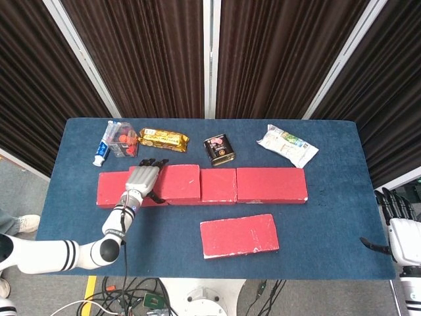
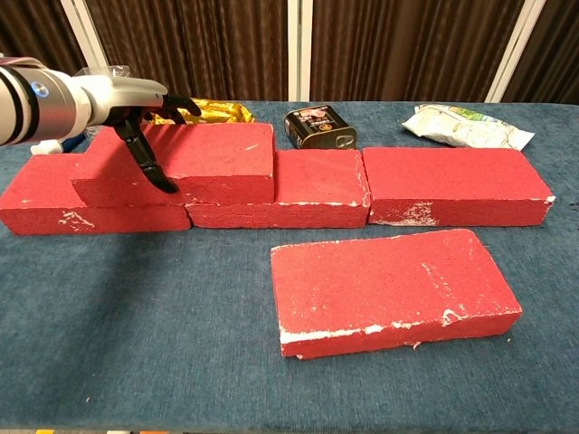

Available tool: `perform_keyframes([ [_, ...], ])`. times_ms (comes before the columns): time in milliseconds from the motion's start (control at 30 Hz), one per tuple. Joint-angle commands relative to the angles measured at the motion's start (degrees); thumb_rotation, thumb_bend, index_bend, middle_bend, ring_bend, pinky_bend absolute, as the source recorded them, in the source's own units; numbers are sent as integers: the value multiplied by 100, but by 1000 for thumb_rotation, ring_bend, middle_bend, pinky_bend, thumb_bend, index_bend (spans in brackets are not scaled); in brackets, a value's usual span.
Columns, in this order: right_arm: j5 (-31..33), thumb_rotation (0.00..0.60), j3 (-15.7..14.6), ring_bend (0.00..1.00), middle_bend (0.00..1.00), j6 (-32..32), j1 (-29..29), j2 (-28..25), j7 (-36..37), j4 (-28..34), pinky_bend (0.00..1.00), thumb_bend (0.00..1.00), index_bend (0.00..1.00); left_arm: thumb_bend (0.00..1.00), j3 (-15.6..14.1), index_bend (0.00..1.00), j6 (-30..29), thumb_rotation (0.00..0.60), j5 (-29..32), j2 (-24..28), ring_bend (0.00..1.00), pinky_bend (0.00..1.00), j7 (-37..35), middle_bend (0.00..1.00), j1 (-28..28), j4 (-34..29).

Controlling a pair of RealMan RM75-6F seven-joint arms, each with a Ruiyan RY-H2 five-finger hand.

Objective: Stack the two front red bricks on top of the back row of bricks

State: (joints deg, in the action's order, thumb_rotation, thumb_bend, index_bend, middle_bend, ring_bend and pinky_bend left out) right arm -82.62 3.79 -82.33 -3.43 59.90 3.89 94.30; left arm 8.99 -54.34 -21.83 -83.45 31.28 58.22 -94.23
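One red brick (image 1: pixel 176 182) (image 2: pixel 204 163) lies on top of the back row, over the seam between the left brick (image 2: pixel 41 199) and the middle brick (image 2: pixel 317 185). My left hand (image 1: pixel 143 179) (image 2: pixel 136 108) grips its left end, thumb down the front face and fingers over the top towards the back. The right back-row brick (image 1: pixel 271 184) (image 2: pixel 452 181) carries nothing. The other front red brick (image 1: pixel 239 235) (image 2: pixel 389 289) lies flat on the blue table in front of the row. My right hand (image 1: pixel 398 227) hangs off the table's right edge, open and holding nothing.
Behind the row stand a toothpaste tube (image 1: pixel 102 150), a clear box (image 1: pixel 123 139), a gold snack pack (image 1: pixel 162 139) (image 2: pixel 204 110), a dark tin (image 1: pixel 219 149) (image 2: pixel 321 127) and a white packet (image 1: pixel 287 145) (image 2: pixel 466 125). Cables lie on the floor below the table's front edge.
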Motion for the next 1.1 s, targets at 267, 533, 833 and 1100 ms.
perform_keyframes([
  [267,-12,600,-2,0,0,5,-2,15,5,-12,0,14,0,0,23,0,122,600,81,-8,0,0,34,37,84,61],
  [533,28,600,-1,0,0,40,-1,16,20,-21,0,14,0,0,25,0,234,600,-117,82,0,0,-129,0,31,2],
  [833,53,600,5,0,0,44,4,21,6,-31,0,13,0,0,-39,0,377,600,-169,160,0,0,-207,0,46,-38],
  [1100,74,600,19,0,0,41,8,21,15,-40,0,14,0,0,-26,0,419,600,-219,262,0,0,-258,0,99,-160],
])
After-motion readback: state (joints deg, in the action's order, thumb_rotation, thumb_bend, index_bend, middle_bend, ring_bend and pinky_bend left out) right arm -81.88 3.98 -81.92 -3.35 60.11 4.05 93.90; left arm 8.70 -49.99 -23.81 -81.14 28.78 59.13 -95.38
